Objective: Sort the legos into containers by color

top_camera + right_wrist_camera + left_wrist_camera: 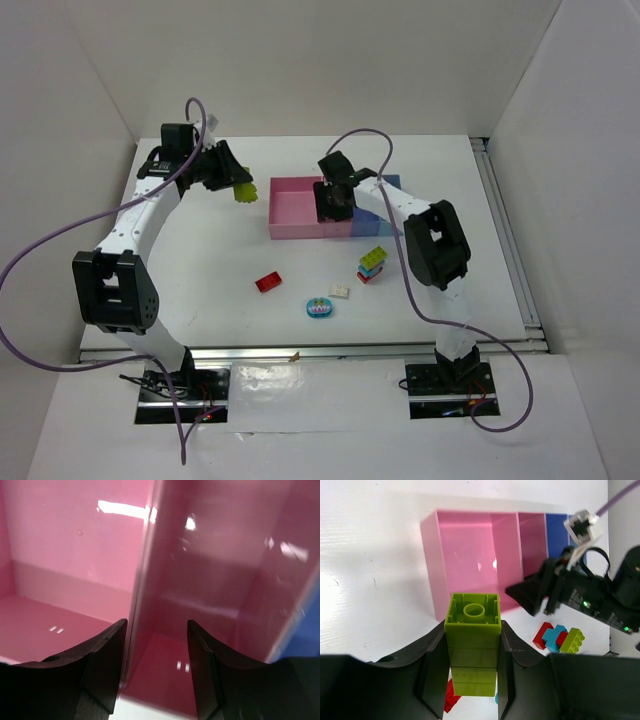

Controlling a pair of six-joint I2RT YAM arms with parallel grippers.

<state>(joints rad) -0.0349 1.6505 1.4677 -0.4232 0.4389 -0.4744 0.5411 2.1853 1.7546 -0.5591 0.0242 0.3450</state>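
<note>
My left gripper (pixel 232 183) is shut on a yellow-green lego stack (pixel 245 192), held above the table left of the wide pink container (pixel 290 232). The left wrist view shows the stack (pixel 473 640) clamped between both fingers. My right gripper (pixel 333 205) is open and empty, low over the narrow pink container (pixel 340 228). Its jaws (pixel 155 665) straddle the wall between the wide pink (pixel 65 555) and narrow pink (pixel 215 580) containers. On the table lie a red lego (pixel 268 282), a cream-white lego (pixel 340 291), a teal-blue and pink lego (pixel 319 308) and a mixed lego stack (pixel 372 264).
A blue container (pixel 365 228) and a light blue container (pixel 392 181) stand right of the pink ones, partly hidden by my right arm. The loose legos lie between the containers and the near table edge. White walls enclose the table on three sides.
</note>
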